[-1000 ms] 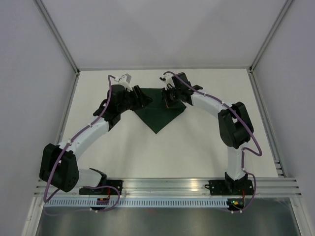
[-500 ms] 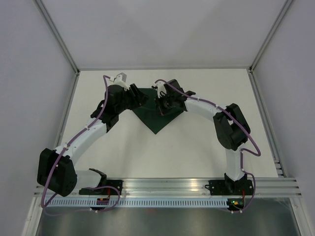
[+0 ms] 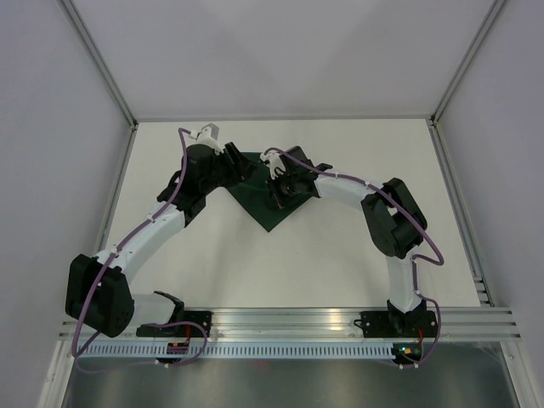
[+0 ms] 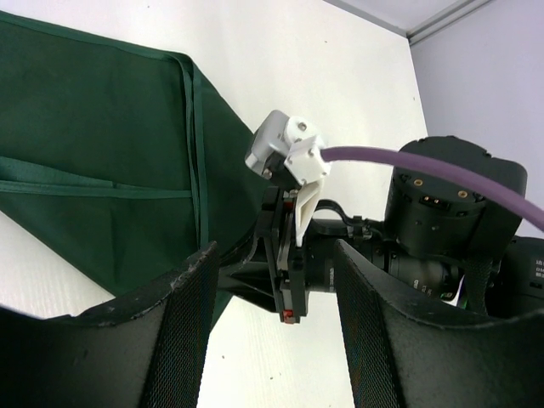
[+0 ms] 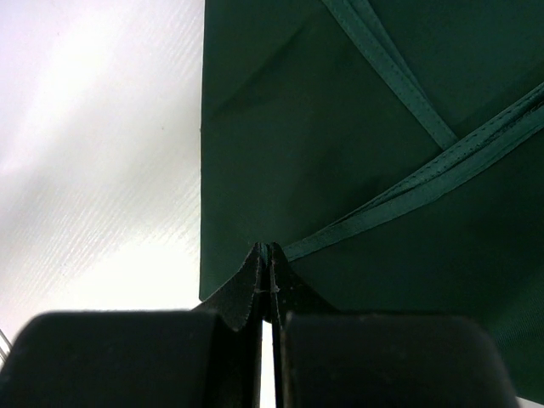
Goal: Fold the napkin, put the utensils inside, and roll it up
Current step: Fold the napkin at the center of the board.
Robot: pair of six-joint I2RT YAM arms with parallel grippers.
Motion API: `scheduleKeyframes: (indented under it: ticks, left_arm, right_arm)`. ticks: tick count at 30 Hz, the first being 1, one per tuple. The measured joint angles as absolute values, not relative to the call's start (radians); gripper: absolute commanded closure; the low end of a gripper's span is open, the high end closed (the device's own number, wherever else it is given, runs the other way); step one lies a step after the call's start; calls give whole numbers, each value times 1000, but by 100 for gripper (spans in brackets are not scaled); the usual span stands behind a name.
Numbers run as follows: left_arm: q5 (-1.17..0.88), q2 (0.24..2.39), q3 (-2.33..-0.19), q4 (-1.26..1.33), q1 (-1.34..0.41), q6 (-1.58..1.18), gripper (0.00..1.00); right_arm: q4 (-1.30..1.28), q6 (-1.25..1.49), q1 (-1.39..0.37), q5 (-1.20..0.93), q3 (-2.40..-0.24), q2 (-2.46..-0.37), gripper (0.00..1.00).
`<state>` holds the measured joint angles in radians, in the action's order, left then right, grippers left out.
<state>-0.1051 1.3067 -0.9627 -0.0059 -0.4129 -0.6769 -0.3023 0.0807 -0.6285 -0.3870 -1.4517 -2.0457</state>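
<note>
The dark green napkin (image 3: 265, 212) lies on the white table at the back middle, pointing toward the near edge. The right wrist view shows its hemmed layers (image 5: 357, 127) crossing. My right gripper (image 3: 277, 192) hangs over its middle, and its jaws (image 5: 266, 252) are shut on a hemmed edge of the cloth. My left gripper (image 3: 241, 171) stands open at the napkin's left corner, with nothing between its mesh fingers (image 4: 189, 293). In the left wrist view the napkin (image 4: 102, 161) spreads to the left and the right arm's wrist is straight ahead. No utensils are in view.
The white table (image 3: 340, 255) is bounded by grey walls at the back and sides. An aluminium rail (image 3: 289, 321) carrying both arm bases runs along the near edge. The right arm's elbow (image 3: 393, 217) stands to the right of the napkin.
My right gripper has moved left and toward the near edge, carrying the pinched napkin edge over the cloth. The left arm shifted slightly and stayed open.
</note>
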Motion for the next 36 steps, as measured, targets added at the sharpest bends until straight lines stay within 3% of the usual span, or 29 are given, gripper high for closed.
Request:
scheduleKeyframes:
  ticks: [20, 36]
  left_arm:
    - [-105, 1349, -980, -4, -413, -678, 38]
    - [-107, 1464, -1045, -3, -413, -678, 37]
  right_arm:
    - [-315, 40, -645, -385, -1435, -2046, 96]
    - [-343, 41, -640, -414, -1428, -2045, 70]
